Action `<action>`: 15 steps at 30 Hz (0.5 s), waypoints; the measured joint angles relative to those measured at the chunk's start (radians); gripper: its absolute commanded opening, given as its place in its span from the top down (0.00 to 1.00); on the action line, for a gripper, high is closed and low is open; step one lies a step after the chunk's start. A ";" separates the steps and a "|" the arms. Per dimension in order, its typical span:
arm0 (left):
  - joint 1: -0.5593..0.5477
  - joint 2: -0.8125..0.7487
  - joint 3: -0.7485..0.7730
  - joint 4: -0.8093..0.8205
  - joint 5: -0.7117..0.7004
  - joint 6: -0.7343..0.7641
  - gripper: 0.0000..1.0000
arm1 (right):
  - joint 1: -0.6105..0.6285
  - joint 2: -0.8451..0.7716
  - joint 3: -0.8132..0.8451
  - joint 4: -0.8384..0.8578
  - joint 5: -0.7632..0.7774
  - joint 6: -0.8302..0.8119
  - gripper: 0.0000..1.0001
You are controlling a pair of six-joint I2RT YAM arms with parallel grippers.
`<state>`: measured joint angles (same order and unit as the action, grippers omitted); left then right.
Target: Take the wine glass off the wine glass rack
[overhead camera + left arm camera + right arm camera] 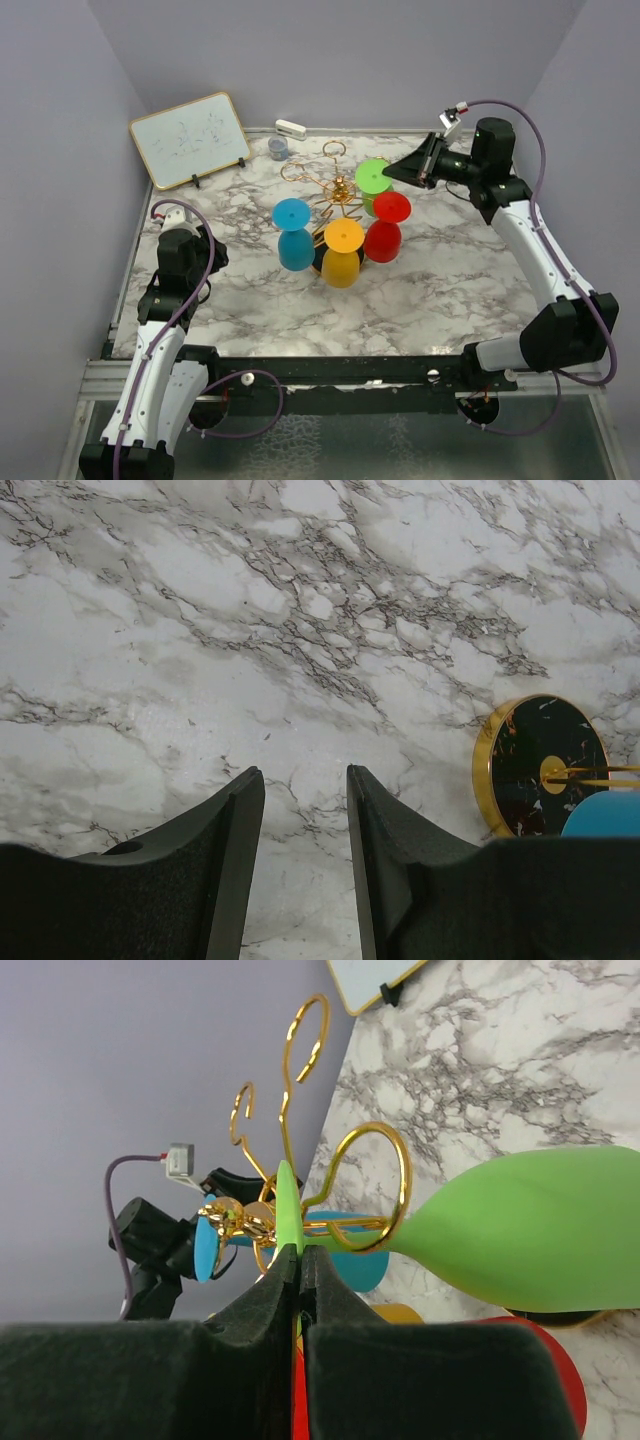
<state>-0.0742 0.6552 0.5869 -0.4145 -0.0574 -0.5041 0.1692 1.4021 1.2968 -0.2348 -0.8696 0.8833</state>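
right pincer [300, 1255] is pinched shut on the thin edge of the green wine glass [540, 1225] foot disc. no gap shows between the fingers apart from the disc itself. the glass hangs foot up and bowl down, and its stem runs through one gold loop [372, 1188] of the wine glass rack [338, 195], so it's not off yet. it sits on the far right side of the rack, on the arm nearest the right robot arm.

the rack stands about mid worktop [450, 280], with wire arms fanning out from the centre post. three more glasses hang the same way: blue glass [293, 235] near left, yellow glass [343, 250] nearest the arm bases, red glass [385, 228] near right, just beside the green one. can't tell whether their bowls touch the marble.

left pincer [305, 780] has its fingers parted by a narrow gap and holds nothing. only bare marble shows between them. it hangs over the left part of the worktop, well apart from the glasses. the rack's round black base [545, 765] with its gold rim shows off to its right, and a sliver of blue glass sits at that edge of the left wrist view.

a whiteboard [190, 138] is propped up at the far left. a small grey-blue jar [278, 148] and a small white object [290, 128] sit at the far edge behind the rack.
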 measured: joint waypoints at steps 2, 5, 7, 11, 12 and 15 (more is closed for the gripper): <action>0.000 0.000 0.000 0.000 0.000 0.000 0.59 | 0.000 -0.032 -0.025 -0.025 0.037 -0.018 0.99; 0.000 0.000 0.000 0.000 0.000 0.000 0.59 | 0.000 -0.101 -0.069 -0.058 0.105 -0.033 0.99; 0.000 -0.001 0.000 0.000 0.000 0.000 0.59 | 0.000 -0.149 -0.087 -0.066 0.151 -0.040 0.99; 0.000 -0.002 0.000 0.000 0.000 -0.001 0.59 | 0.000 -0.237 -0.104 -0.079 0.232 -0.054 0.99; 0.000 -0.003 0.000 0.000 0.000 -0.001 0.59 | 0.000 -0.250 -0.105 -0.081 0.247 -0.059 0.99; 0.000 -0.004 0.000 0.000 0.000 -0.002 0.58 | 0.001 -0.294 -0.101 -0.088 0.304 -0.088 0.99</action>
<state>-0.0742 0.6514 0.5869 -0.4145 -0.0574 -0.5064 0.1703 1.1076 1.1957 -0.3229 -0.5655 0.7952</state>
